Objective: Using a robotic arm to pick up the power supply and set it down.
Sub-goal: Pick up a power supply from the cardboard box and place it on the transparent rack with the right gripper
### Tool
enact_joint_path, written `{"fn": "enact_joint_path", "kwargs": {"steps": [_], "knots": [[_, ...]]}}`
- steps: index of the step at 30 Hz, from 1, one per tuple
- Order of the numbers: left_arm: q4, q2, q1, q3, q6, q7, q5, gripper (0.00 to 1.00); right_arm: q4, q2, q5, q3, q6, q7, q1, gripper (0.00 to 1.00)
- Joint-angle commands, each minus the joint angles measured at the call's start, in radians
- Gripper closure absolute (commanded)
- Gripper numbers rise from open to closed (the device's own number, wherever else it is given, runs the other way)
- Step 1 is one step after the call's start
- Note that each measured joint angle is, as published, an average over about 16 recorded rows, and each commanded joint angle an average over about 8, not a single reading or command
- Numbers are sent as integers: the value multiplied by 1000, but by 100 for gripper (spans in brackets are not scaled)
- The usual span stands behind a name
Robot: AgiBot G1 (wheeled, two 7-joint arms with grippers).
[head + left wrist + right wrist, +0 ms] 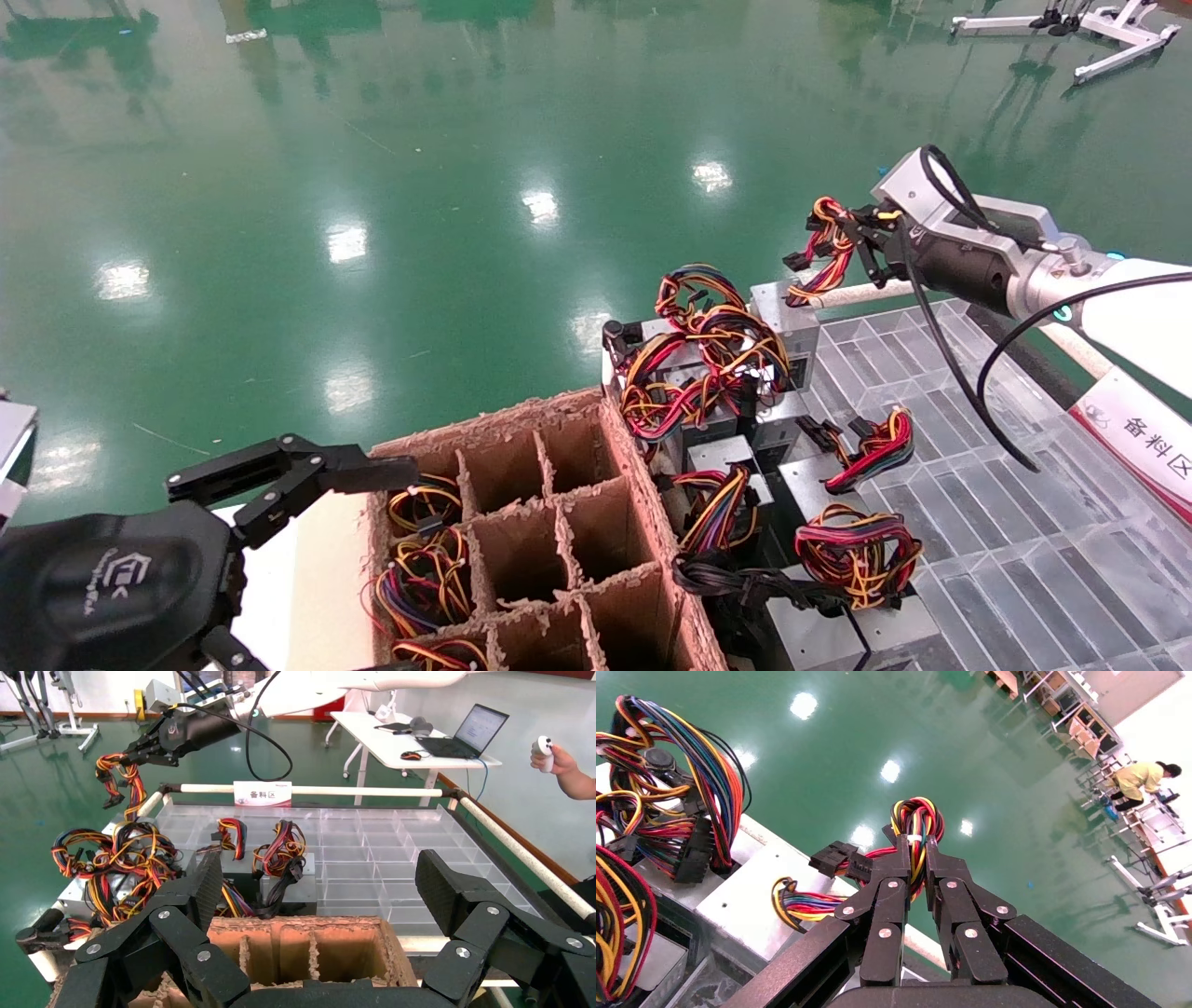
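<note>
- Setting-down stage entered: the right gripper [861,244] of the robotic arm [987,256] has its jaws pressed together on a wire bundle [916,829] of red, orange, yellow and black leads, clear in the right wrist view.
- Item held: only the wires; the metal body of the power supply [787,321] is not between the jaws.
- Location of item: the silver-grey box sits at the far end of the row of similar units beside the cardboard crate [540,531], farther from the robot than the crate, on the clear plastic tray [1006,522].
- Contact: the box looks seated among its neighbours; whether it rests fully on its support yet cannot be told.
- Wires: they run up and away from the box to the jaws, which stand above it and out over the white rail [861,294].
- Orientation: the box appears to stand on end, long axis near upright, wire outlet facing up toward the gripper; judged from the head view only.
- Progress: late. Grasp made; only finishing the set-down and letting go are left, as far as can be judged.
- Left gripper [307,475]: idle at the near corner of the crate, jaws spread wide, nothing between them.
</note>
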Motion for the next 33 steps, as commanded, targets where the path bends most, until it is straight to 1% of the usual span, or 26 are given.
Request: {"fn": "enact_joint_path", "kwargs": {"steps": [1, 10, 16, 24, 33], "knots": [[0, 0, 0, 0, 0, 0, 0, 0, -1, -1, -1, -1, 3, 1, -1, 100], [0, 0, 0, 0, 0, 0, 0, 0, -3, -16, 18, 12, 0, 18, -8, 100], [0, 0, 0, 0, 0, 0, 0, 0, -2, -21, 36, 25, -19, 27, -28, 100], [0, 0, 0, 0, 0, 0, 0, 0, -2, 9, 56, 39, -63, 35, -42, 100], [0, 0, 0, 0, 0, 0, 0, 0, -2, 32, 141, 98, -70, 58, -72, 100]]}}
